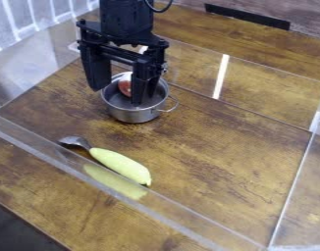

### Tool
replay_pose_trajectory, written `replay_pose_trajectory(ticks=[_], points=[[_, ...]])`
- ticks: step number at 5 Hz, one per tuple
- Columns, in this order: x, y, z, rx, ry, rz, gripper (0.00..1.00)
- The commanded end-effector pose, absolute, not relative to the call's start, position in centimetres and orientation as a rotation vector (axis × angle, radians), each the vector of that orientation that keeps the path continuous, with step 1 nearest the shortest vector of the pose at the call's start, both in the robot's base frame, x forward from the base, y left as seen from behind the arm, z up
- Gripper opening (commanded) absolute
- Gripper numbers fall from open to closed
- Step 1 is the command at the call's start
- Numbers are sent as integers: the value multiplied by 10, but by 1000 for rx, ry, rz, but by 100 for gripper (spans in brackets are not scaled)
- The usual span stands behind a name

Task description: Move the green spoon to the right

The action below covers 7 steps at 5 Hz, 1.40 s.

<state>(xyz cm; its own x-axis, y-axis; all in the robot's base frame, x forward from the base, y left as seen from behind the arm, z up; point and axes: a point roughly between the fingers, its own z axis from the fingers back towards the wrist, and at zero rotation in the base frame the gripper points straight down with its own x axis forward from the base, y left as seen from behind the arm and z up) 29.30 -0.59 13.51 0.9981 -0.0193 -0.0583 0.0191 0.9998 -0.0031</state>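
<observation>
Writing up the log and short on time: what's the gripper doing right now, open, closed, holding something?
Gripper: open, above the metal pot; whether anything is between the fingers, I can't tell.

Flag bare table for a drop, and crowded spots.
Bare: right of the pot and spoon, out to the clear wall; also a smaller patch left of the spoon. Crowded: at the pot, with the jaws low over it. Between pot and spoon: a narrow bare strip, probably tight for a hand.
</observation>
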Motion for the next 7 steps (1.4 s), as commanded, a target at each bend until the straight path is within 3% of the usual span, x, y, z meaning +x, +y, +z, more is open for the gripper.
replay_pose_trajectory(ticks=[1,7], points=[[286,-7,125,-1,78,62,100],[286,5,48,-71,-12,1152,100]])
